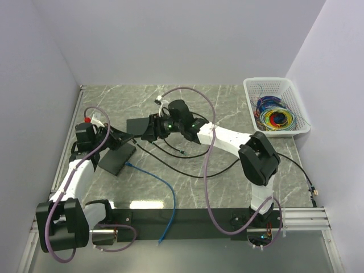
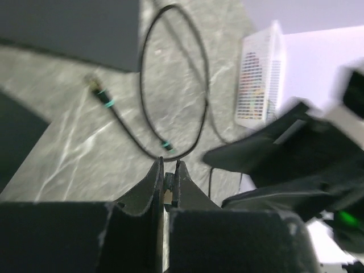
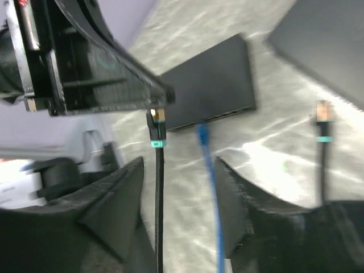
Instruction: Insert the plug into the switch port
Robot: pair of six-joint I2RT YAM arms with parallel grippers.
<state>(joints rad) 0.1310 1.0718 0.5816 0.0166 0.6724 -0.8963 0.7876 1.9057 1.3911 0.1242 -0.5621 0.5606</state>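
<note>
The plug [image 3: 156,122], black with a gold tip and a teal band below it, is pinched in the left gripper [image 3: 162,96]. It hangs high above the table and sits in no port. In the left wrist view the two fingers [image 2: 153,182] are closed on it, with only a sliver of the plug [image 2: 166,196] showing between them. Its black cable drops straight down past the right gripper [image 3: 177,162], whose two fingers stand wide apart and grip nothing.

One blue cable [image 3: 203,148] is already seated in the switch, just right of the held plug in the right wrist view. From above, it runs from the switch [image 1: 116,159] across the marble table [image 1: 227,108] to the near edge.

The right wrist view shows three plugs: the held one, the blue one, and one loose black plug [image 3: 323,111] with its own teal band, well to the right.

There are two dark flat boxes: the switch and a second box [image 1: 139,125] beyond it. The left gripper [image 1: 129,138] and the right gripper [image 1: 147,134] come close together between the two.

One white basket [image 1: 250,94] stands at the far right corner and holds coils of coloured wire [image 1: 276,118]. Black cable [image 2: 166,146] loops loosely on the table, with two teal bands showing in the left wrist view.
</note>
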